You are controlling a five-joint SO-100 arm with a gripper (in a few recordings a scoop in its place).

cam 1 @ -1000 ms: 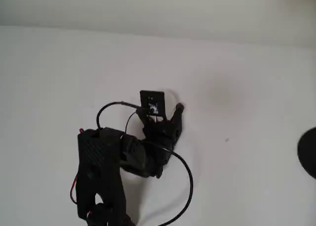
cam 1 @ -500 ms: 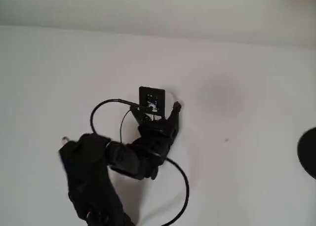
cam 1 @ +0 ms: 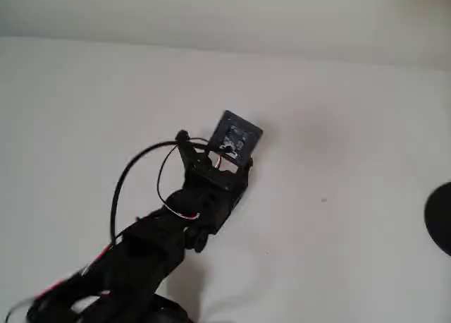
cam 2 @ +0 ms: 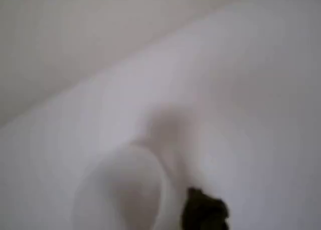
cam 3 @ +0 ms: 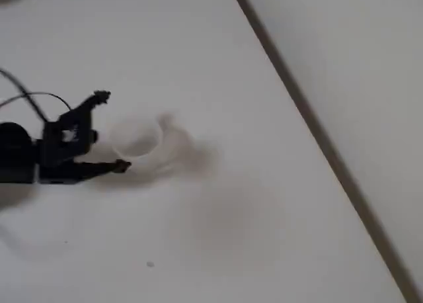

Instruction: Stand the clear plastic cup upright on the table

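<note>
In the fixed view the clear plastic cup (cam 3: 135, 139) is a faint whitish shape with a round rim on the white table (cam 3: 231, 217), blurred, so I cannot tell whether it stands or tilts. My black gripper (cam 3: 110, 131) is open just short of it. The lower fingertip (cam 3: 121, 165) is at the cup's near edge and the upper one (cam 3: 100, 96) is well clear of it. The wrist view has the cup (cam 2: 120, 190) low in the picture beside one dark fingertip (cam 2: 203, 212). From overhead, the gripper (cam 1: 211, 154) carries its black board (cam 1: 236, 136), which covers the cup.
A dark round object (cam 1: 440, 217) sits at the right edge of the overhead view. The table's far edge meets a paler wall (cam 1: 211, 13), and in the fixed view it shows as a dark line (cam 3: 297, 98). A black cable (cam 1: 134, 175) loops beside the arm.
The wrist has rolled: the visible finger swung from the right of the board to its left. The arm's body dropped toward the lower left and the board shifted up and right.
</note>
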